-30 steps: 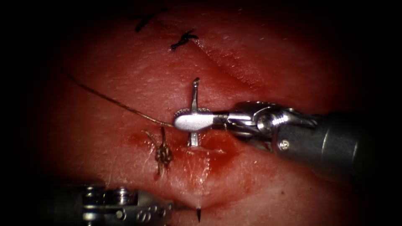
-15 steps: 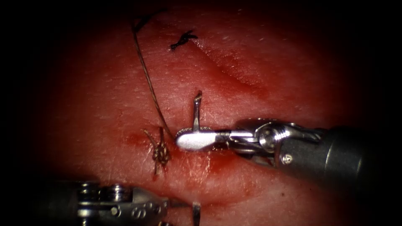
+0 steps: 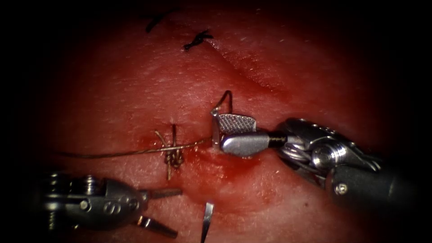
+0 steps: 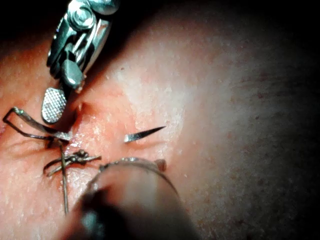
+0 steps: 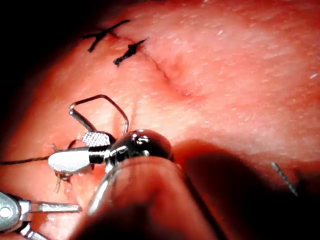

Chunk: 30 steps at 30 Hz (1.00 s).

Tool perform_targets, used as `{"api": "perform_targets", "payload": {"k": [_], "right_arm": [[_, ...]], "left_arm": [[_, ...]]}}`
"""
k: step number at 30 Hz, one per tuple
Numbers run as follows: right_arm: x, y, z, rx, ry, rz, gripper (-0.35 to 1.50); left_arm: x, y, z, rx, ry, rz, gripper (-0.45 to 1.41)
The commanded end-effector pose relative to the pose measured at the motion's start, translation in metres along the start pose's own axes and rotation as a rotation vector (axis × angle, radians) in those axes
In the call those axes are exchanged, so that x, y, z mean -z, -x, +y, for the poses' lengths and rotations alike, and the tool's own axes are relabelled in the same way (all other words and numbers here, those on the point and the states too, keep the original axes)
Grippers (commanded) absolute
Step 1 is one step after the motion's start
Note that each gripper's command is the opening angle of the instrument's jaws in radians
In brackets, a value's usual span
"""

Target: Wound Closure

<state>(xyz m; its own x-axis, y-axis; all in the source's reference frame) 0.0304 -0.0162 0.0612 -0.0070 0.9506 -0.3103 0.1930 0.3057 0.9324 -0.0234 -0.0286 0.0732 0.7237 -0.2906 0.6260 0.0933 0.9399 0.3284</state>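
The curved needle sits in the tissue [image 3: 135, 90], to the right of a tied knot [image 3: 173, 158]. Its tail [image 3: 215, 128] stands out of the surface and its pointed tip [image 3: 207, 220] comes out lower down; the tip [image 4: 145, 134] also shows bare in the left wrist view. The right tool [image 3: 219, 133] is at the needle's tail with its jaws open and holds nothing. Thread [image 3: 117, 153] loops off the tail [image 5: 100, 97] and runs left across the knot. The left tool [image 3: 177, 213] is open and empty, just left of the tip.
Two dark earlier stitches [image 3: 198, 42] lie at the far end of the closed cut [image 3: 252, 76]. Red fluid [image 3: 234, 168] wets the tissue around the needle's entry. Short cut ends of thread stick out of the knot [image 4: 75, 157].
The right tool pushed the needle further down into the tissue, then opened and let go. More of the tip emerged. The left tool rose and opened. The thread swung round to the left.
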Motion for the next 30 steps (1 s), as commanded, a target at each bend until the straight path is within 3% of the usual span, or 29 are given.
{"api": "perform_targets", "payload": {"k": [1,10,14,18,20,25,30], "right_arm": [[-0.0011,-0.0002,0.0005,0.017,-0.001,0.001,1.30],[-0.0012,-0.0019,0.0010,0.113,0.133,0.062,1.23],[-0.0004,-0.0021,0.0007,0.139,0.268,-0.013,1.28],[0.0013,-0.0017,-0.0004,0.131,0.343,-0.037,1.08],[0.0015,-0.0021,-0.0004,0.126,0.367,-0.038,1.08],[-0.0004,-0.0031,0.0015,0.132,0.437,-0.049,1.18],[-0.0021,-0.0029,0.0032,0.137,0.477,-0.080,1.16]], "left_arm": [[-0.0010,0.0000,-0.0001,-0.001,0.001,0.000,0.46],[-0.0012,-0.0001,-0.0002,-0.001,0.003,0.001,0.46],[-0.0010,-0.0002,-0.0003,-0.002,0.002,0.000,0.46],[-0.0011,-0.0003,-0.0003,-0.003,0.002,0.001,0.46],[-0.0013,-0.0003,-0.0004,-0.002,0.004,0.001,0.46],[-0.0017,-0.0003,-0.0007,-0.003,0.007,0.002,0.46],[-0.0016,-0.0005,-0.0007,-0.004,0.006,0.002,0.46]]}}
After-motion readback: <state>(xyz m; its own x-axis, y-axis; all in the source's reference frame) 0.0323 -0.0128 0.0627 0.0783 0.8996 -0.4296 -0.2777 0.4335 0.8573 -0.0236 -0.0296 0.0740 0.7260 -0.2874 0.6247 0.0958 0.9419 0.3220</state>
